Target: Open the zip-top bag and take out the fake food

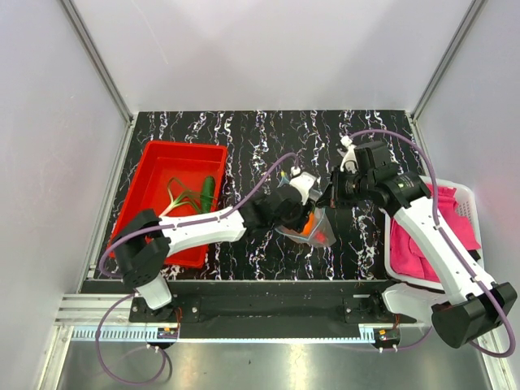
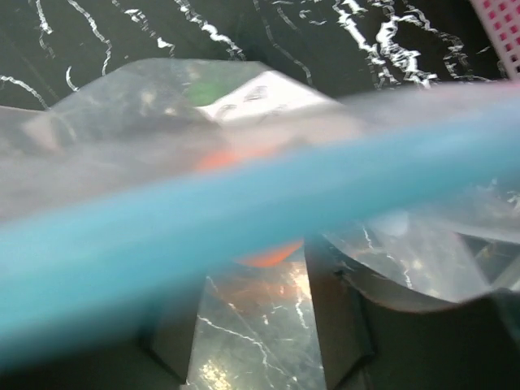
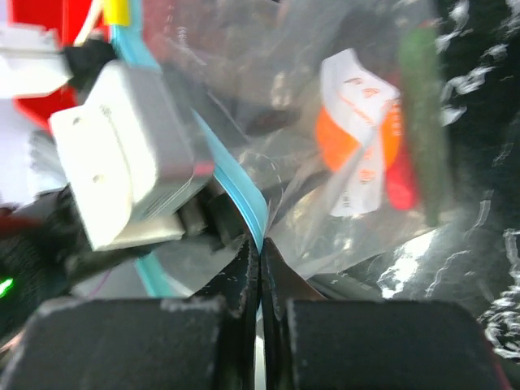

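Observation:
The zip-top bag (image 1: 318,233) hangs between my two grippers at the table's middle. My right gripper (image 3: 260,248) is shut on its blue-teal zip strip (image 3: 244,199); it also shows in the top view (image 1: 327,198). My left gripper (image 1: 298,213) is at the bag's mouth, with its jaws apart (image 2: 256,266) and nothing between them. The zip strip (image 2: 244,219) crosses that view as a blur. Inside the bag are the orange fruit (image 3: 357,138), the red chili (image 3: 400,185) and a blurred green piece (image 3: 422,114). The cucumber (image 1: 208,193) and green onion (image 1: 182,200) lie in the red tray (image 1: 154,158).
A white basket (image 1: 469,193) with a pink cloth (image 1: 418,240) stands at the right edge, under my right arm. The red tray fills the table's left side. Grey walls close in the back and both sides.

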You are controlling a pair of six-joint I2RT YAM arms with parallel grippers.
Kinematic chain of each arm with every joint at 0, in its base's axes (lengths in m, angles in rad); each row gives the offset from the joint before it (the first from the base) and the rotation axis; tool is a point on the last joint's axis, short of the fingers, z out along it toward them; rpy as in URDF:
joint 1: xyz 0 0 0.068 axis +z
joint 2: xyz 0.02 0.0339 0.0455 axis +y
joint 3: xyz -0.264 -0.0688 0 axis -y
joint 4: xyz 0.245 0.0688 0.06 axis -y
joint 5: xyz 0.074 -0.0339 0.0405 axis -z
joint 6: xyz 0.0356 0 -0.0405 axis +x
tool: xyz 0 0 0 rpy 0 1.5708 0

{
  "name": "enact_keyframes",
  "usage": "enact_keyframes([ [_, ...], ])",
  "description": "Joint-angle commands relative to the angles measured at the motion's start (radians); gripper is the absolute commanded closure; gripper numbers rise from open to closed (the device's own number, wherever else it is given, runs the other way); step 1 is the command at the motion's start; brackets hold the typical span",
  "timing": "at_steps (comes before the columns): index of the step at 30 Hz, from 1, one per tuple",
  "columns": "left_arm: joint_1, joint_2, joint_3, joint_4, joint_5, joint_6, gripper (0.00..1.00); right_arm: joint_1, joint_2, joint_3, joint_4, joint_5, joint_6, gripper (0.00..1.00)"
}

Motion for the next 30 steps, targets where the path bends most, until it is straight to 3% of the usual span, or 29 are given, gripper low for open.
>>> enact_keyframes([
  [1,-0.005,-0.071,-0.055,0.118,0.02,0.0,0.42,0.0,0.008,0.038,0.03,-0.179,0.012,1.0],
  [6,-0.005,-0.104,-0.102,0.118,0.008,-0.009,0.4,0.0,0.017,0.066,0.117,-0.394,0.103,1.0],
  [9,-0.006,-0.112,-0.118,0.118,0.01,-0.015,0.38,0.001,0.014,0.081,0.14,-0.422,0.144,1.0],
  [21,-0.032,-0.02,-0.121,0.105,0.134,-0.018,0.29,-0.025,-0.081,-0.165,0.102,-0.226,0.061,1.0],
  [23,-0.047,-0.003,-0.121,0.114,0.144,-0.02,0.24,-0.026,-0.11,-0.182,0.086,-0.209,0.054,1.0],
  [30,-0.086,0.07,-0.085,0.099,0.069,-0.009,0.2,-0.033,-0.157,-0.227,0.056,-0.17,0.034,1.0],
])
